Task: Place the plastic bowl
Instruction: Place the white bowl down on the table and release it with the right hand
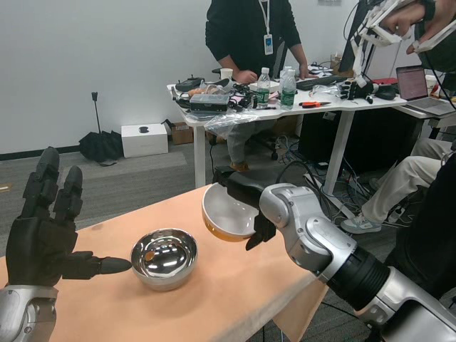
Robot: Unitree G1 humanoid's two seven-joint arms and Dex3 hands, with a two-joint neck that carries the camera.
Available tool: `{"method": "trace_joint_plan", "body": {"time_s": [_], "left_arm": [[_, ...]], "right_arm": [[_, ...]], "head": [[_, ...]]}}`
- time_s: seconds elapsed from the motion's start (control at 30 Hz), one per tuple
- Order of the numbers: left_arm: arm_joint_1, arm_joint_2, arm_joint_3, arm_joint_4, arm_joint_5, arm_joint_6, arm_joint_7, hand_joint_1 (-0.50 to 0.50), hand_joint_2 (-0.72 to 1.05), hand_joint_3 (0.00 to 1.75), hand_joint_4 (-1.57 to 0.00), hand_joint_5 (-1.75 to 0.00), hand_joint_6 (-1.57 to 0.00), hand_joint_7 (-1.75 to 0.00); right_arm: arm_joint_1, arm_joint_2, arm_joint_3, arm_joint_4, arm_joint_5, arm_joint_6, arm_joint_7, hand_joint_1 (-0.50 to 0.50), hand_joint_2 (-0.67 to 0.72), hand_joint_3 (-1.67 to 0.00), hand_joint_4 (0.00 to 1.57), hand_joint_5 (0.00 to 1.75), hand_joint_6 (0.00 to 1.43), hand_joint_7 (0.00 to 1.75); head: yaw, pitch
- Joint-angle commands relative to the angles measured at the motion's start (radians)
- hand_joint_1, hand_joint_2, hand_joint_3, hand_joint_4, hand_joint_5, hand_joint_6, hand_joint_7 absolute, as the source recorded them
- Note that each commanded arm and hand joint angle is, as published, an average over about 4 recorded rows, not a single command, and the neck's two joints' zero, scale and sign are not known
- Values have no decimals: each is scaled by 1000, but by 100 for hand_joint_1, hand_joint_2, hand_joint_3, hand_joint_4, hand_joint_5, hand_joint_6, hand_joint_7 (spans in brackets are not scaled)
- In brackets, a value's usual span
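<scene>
Head view. R hand (pixel 246 206) grips bowl (pixel 226 215) by its rim, fingers over the near/right edge; bowl is held tilted, mouth facing up and toward the camera, orange underside showing. Bowl hangs above the table's (pixel 235 292) far edge, nr the far right corner, apparently not touching the surface; contact pt hidden by bowl itself, so cannot confirm clearance.

Steel bowl (pixel 164 256) sits upright on table, mid-surface, to the left of and nearer than the held bowl; the two are near but apart.

L hand (pixel 44 235) at table's left edge, upright, fingers pointing up, holding nothing; its thumb points toward steel bowl, tip just beside the rim, contact not clear.

Key relation: bowl is already in R hand, so R arm does the placing; L hand is well apart from it. Judgement: free table lies directly below and right of steel bowl; the set-down needs bowl levelled first, and a drift left risks clipping steel bowl.

Bkgd: person (pixel 253 35) standing at a cluttered desk (pixel 285 100).
</scene>
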Motion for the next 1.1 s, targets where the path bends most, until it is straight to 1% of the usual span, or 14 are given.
{"method": "trace_joint_plan", "body": {"time_s": [0.03,0.13,0.27,0.33,0.4,0.47,0.57,0.63,0.7,0.77,0.9,1.0,1.07,1.1], "left_arm": [[0,9,2,4,-5,2,-2,-50,7,9,0,0,0,0],[0,9,2,4,-5,2,-2,-50,7,9,0,0,0,0],[1,9,7,1,-5,2,-2,-50,7,9,0,0,0,0],[1,9,11,1,-5,2,-2,-50,7,9,0,0,0,0],[1,9,13,1,-5,2,-2,-50,7,9,0,0,0,0],[1,9,13,2,-5,2,-2,-50,7,4,0,0,0,0],[-1,11,8,3,-5,2,-2,-50,7,7,0,0,0,0],[-4,11,5,3,-5,2,-2,-50,7,9,0,0,0,0],[-7,11,3,4,-5,2,-2,-50,7,4,0,0,0,0],[-8,11,2,5,-5,2,-2,-50,7,2,0,0,0,0],[-8,11,0,7,-5,4,-2,-50,7,7,0,0,0,0],[-9,11,0,8,-5,7,-2,-50,7,9,0,0,0,0],[-9,11,0,10,-5,8,-2,-50,7,7,0,0,0,0],[-9,11,-1,10,-5,8,-2,-50,7,4,0,0,0,0]], "right_arm": [[8,0,-10,5,-1,3,-1,-50,-54,-159,49,160,51,168],[18,-1,-11,9,-3,3,-1,-50,-54,-159,49,162,51,168],[60,-19,-7,10,-4,3,-1,-50,-54,-159,51,160,50,168],[82,-27,-6,12,-2,3,-2,-50,-54,-159,51,165,49,168],[103,-33,-8,23,1,3,-7,-50,-54,-159,51,165,48,168],[120,-35,-11,46,5,2,-14,-50,-54,-159,51,165,46,168],[143,-34,-20,87,7,1,-34,-50,-54,-159,51,165,42,168],[157,-30,-24,114,9,-2,-52,-48,-51,-155,48,165,38,168],[166,-26,-25,140,12,-5,-67,-46,-45,-147,43,165,31,168],[173,-22,-23,166,16,-12,-76,-46,-41,-137,39,165,29,168],[182,-11,-19,212,26,-38,-95,-46,-41,-125,29,165,23,168],[184,2,-22,239,30,-58,-125,-46,-41,-119,20,158,11,154],[185,5,-21,261,30,-70,-138,-46,-41,-119,14,145,6,140],[185,5,-19,270,31,-73,-141,-46,-40,-119,12,133,4,131]], "head": [[0,3],[4,8],[10,8],[7,8],[2,8],[0,12],[-6,13],[-11,12],[-12,12],[-13,12],[-17,7],[-17,-1],[-13,-3],[-11,-3]]}}
